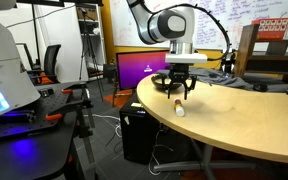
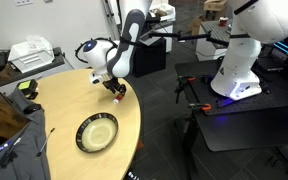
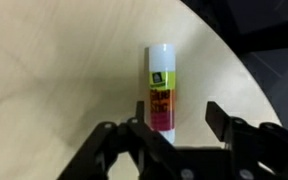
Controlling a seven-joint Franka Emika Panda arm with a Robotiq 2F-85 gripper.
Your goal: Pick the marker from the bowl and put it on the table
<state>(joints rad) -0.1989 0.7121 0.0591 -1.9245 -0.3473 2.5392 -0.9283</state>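
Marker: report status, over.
Gripper open, over the marker. Marker flat on table, near its edge, outside bowl. No obstruction seen.

The arm (image 1: 169, 27) (image 2: 132, 40) is made up of rounded white segments, separated at the joints by dark grey bands, as is seen in both exterior views. A bulky white and grey housing is set at the wrist. The end effector (image 1: 177, 91) below it is finished entirely in black. In the wrist view, its fingers (image 3: 222, 120) are shown as blocky matte black links, somewhat blurred.
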